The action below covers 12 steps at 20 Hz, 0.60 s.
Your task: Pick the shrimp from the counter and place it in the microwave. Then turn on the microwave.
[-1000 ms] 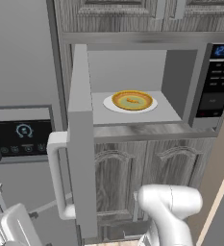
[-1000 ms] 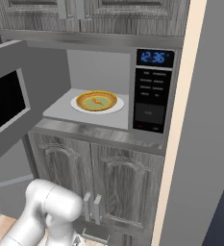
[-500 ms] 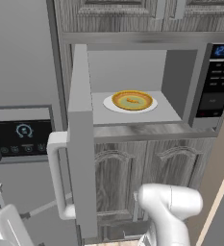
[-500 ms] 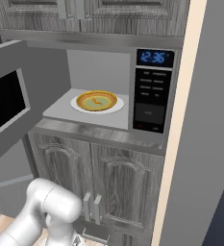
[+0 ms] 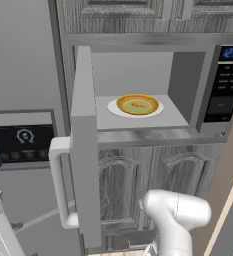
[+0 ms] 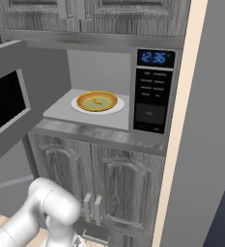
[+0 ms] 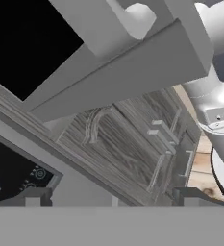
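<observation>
Shrimp [image 5: 137, 104] lies in the yellow bowl [image 5: 124, 104], which sits on a white plate [image 5: 112, 107] near the middle of the floor of the microwave [image 5: 187, 75]. The microwave door [image 5: 84, 150] stands swung wide open to the left, its pale bar handle [image 5: 59, 185] facing outward, and the keypad [image 6: 153, 99] shows a blue display [image 6: 155, 58]. Grey wooden cabinet doors [image 6: 97, 173] sit below the microwave shelf. The gripper [image 7: 111, 197] hangs low by the cabinets, its two finger tips [image 7: 32, 195] set wide apart with nothing between them.

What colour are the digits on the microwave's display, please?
Blue digits on the microwave display, clearest in the right base view.
</observation>
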Motion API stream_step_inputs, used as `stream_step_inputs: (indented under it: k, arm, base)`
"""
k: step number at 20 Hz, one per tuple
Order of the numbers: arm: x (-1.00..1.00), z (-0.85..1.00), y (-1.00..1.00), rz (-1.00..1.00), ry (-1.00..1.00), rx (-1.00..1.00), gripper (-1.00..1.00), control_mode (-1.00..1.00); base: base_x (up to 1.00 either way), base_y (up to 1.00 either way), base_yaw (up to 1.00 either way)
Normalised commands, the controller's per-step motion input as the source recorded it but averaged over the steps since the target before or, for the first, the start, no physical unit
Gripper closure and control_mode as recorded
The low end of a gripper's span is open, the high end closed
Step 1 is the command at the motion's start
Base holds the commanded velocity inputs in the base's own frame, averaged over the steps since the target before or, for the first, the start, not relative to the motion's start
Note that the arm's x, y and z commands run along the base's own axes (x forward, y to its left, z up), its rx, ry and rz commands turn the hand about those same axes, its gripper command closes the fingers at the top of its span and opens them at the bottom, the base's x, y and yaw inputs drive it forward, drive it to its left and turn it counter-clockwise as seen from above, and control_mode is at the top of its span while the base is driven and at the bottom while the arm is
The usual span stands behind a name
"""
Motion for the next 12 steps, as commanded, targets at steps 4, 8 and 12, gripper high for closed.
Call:
stream_step_inputs:
  k: [4,8,12]
  arm:
    - [0.07,-0.27,0.34,-0.10,0.00,0.03,-1.00,-1.00]
    - [0.00,-0.30,0.37,-0.06,0.00,0.02,-1.00,-1.00]
    - [0.12,-0.26,0.30,-0.07,0.00,0.04,-1.00,-1.00]
  base:
    - [0.00,0.00,0.00]
    - [0.00,0.00,0.00]
    - [0.00,0.00,0.00]
